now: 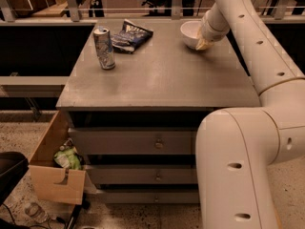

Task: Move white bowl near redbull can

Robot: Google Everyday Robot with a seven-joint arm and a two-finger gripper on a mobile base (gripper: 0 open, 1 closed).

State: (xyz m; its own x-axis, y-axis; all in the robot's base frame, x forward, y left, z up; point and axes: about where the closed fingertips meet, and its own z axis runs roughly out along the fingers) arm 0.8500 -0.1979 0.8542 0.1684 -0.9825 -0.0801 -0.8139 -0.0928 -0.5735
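Observation:
The white bowl (pixel 190 32) stands on the grey cabinet top (pixel 162 75) at the back right. My gripper (pixel 203 42) is at the bowl's right rim, touching or right against it, with the white arm reaching down from the upper right. The redbull can (pixel 104 47), silver and blue and dented, stands upright at the back left of the top, well apart from the bowl.
A dark blue-and-white snack bag (pixel 129 35) lies just behind and right of the can. The cabinet has drawers (pixel 157 142) below. An open cardboard box (pixel 55 168) sits on the floor at the left. A railing (pixel 71 4) runs behind the cabinet.

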